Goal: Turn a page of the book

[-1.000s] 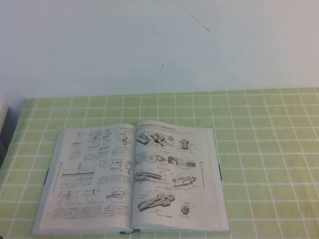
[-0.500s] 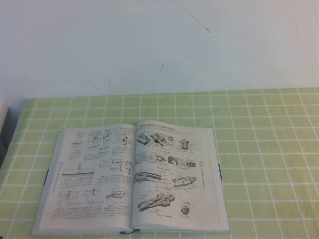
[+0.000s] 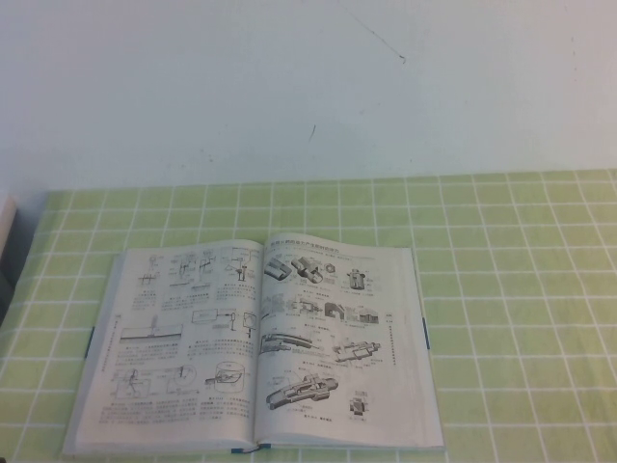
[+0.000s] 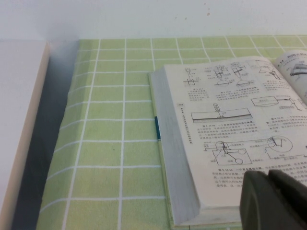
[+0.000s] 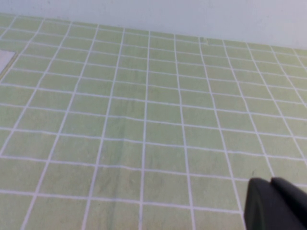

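The book (image 3: 255,347) lies open and flat on the green checked tablecloth, near the front left of the high view. Its right-hand page (image 3: 337,333) carries a heading, dark cutaway machine drawings and vertical margin text. The left-hand leaf (image 3: 178,333) has text and pale sketches. Neither arm shows in the high view. In the left wrist view the book (image 4: 230,134) lies close by, and my left gripper (image 4: 267,178) is shut and empty just above its near corner. In the right wrist view my right gripper (image 5: 271,182) is shut and empty above bare tablecloth.
A white wall rises behind the table. A pale box or board edge (image 4: 21,134) stands beside the table's left edge, also showing in the high view (image 3: 5,227). Green checked cloth (image 3: 521,289) stretches to the right of the book.
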Controlling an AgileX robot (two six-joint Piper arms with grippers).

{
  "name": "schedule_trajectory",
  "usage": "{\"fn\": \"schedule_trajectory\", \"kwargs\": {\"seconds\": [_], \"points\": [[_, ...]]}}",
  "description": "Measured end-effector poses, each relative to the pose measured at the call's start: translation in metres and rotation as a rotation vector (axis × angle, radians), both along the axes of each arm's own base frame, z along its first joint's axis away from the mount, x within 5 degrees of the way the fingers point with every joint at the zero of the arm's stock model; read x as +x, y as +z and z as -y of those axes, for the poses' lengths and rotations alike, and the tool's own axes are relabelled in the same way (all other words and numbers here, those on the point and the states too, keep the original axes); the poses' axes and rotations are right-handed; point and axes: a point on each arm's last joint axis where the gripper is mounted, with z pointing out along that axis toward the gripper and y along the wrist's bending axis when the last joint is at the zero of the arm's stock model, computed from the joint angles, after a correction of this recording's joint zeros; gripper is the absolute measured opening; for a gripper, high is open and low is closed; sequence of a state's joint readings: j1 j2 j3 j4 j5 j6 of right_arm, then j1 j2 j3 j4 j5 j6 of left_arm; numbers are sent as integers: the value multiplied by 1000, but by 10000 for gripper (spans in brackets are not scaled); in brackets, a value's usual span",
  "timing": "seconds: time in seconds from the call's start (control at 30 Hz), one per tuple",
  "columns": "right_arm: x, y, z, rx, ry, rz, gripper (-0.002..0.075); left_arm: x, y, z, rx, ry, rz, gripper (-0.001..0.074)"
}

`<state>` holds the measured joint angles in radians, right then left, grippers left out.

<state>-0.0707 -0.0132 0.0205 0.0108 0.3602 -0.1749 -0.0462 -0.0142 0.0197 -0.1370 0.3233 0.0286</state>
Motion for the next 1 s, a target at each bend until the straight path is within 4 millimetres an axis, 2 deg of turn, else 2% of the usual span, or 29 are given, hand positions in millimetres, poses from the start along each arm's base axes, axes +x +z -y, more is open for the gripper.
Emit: {"fn": "schedule_trajectory", "kwargs": {"seconds": [1.0], "points": [[0,0,-2,44,2,5,-2,0,0,0,-2,0,0,-4]]}}
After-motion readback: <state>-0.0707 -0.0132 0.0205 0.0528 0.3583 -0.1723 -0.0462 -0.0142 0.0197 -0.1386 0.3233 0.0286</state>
